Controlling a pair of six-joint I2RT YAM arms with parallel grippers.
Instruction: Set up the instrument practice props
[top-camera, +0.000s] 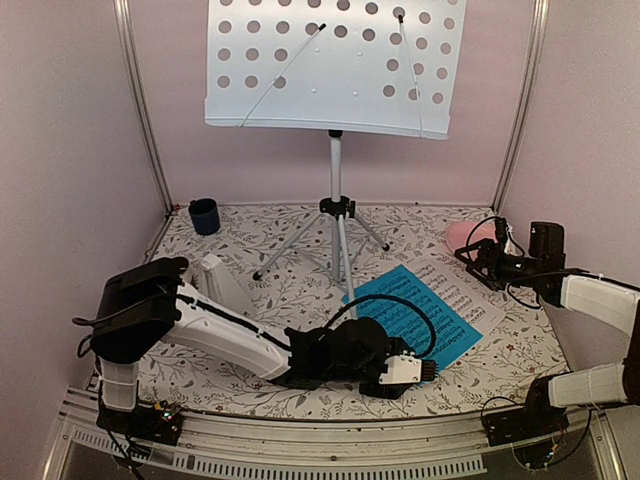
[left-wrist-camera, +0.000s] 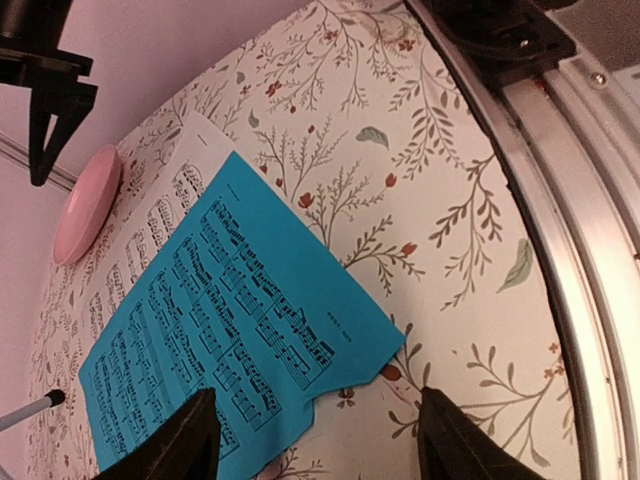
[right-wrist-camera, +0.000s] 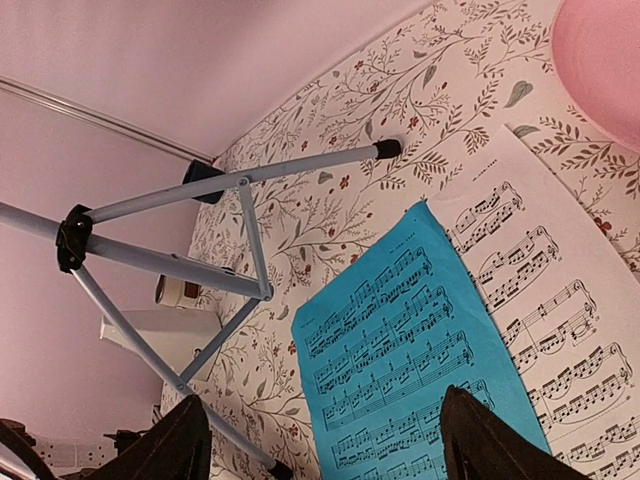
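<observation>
The pale perforated music stand (top-camera: 330, 65) rises on its silver tripod (top-camera: 337, 230) at the back centre, with nothing on its desk. A bright blue music sheet (top-camera: 420, 315) lies flat on the table and overlaps a white music sheet (top-camera: 470, 295). The white metronome (top-camera: 222, 283) stands at the left. My left gripper (left-wrist-camera: 315, 395) is open, low over the blue sheet's (left-wrist-camera: 220, 330) near corner, holding nothing. My right gripper (right-wrist-camera: 325, 398) is open, raised beyond the sheets and looking down on the blue sheet (right-wrist-camera: 410, 350) and white sheet (right-wrist-camera: 550, 320).
A pink plate (top-camera: 462, 236) lies at the back right, just behind the white sheet and close to my right gripper (top-camera: 480, 258). A dark blue cup (top-camera: 204, 215) stands in the back left corner. The table's metal rail (left-wrist-camera: 590, 250) runs along the near edge.
</observation>
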